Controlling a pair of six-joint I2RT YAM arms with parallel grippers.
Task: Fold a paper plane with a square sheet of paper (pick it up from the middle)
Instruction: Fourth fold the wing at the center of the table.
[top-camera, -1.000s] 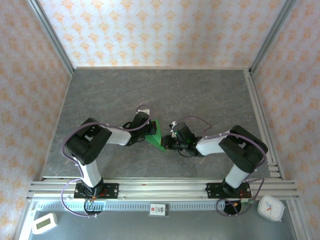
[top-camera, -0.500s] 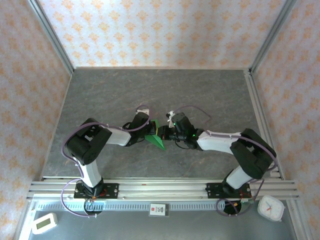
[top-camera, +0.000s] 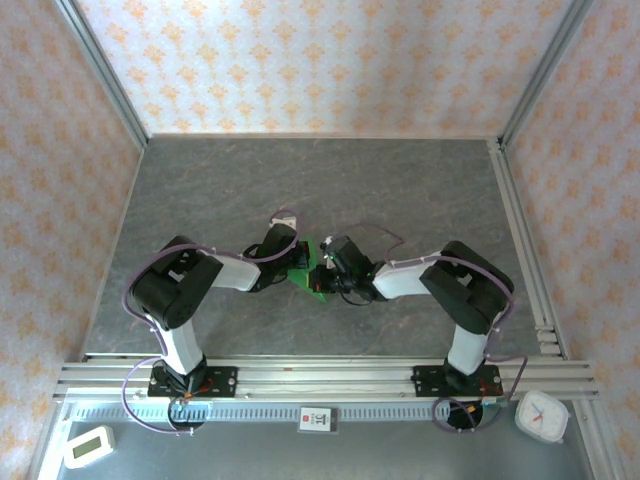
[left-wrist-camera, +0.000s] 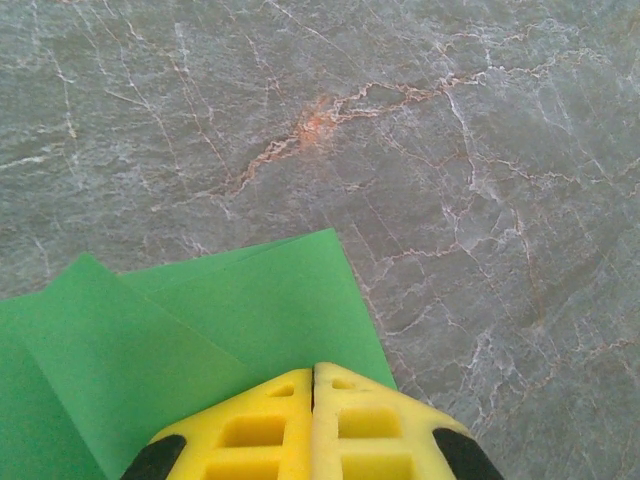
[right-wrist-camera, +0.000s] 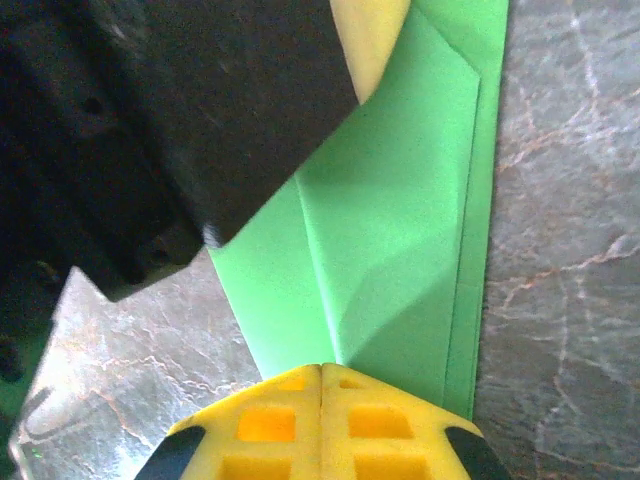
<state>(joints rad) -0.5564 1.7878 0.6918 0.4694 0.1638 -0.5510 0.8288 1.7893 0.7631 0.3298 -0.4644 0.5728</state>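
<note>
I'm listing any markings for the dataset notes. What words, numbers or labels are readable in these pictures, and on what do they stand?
White tag at the near edge: dark characters beside a red mark, too small to read.
Clock, near right corner: dial marks too small to read.
White device, near left corner: screen too blurred to read.
Paper and table: no text.

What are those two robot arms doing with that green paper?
They are folding a paper plane. The sheet of paper is partly folded, with creases and overlapping layers showing. The left gripper is shut on one edge of it. The right gripper is shut with its tips on the middle of the paper by a crease, so both arms meet over the middle of the grey table. It does not look like a finished plane yet.
</note>
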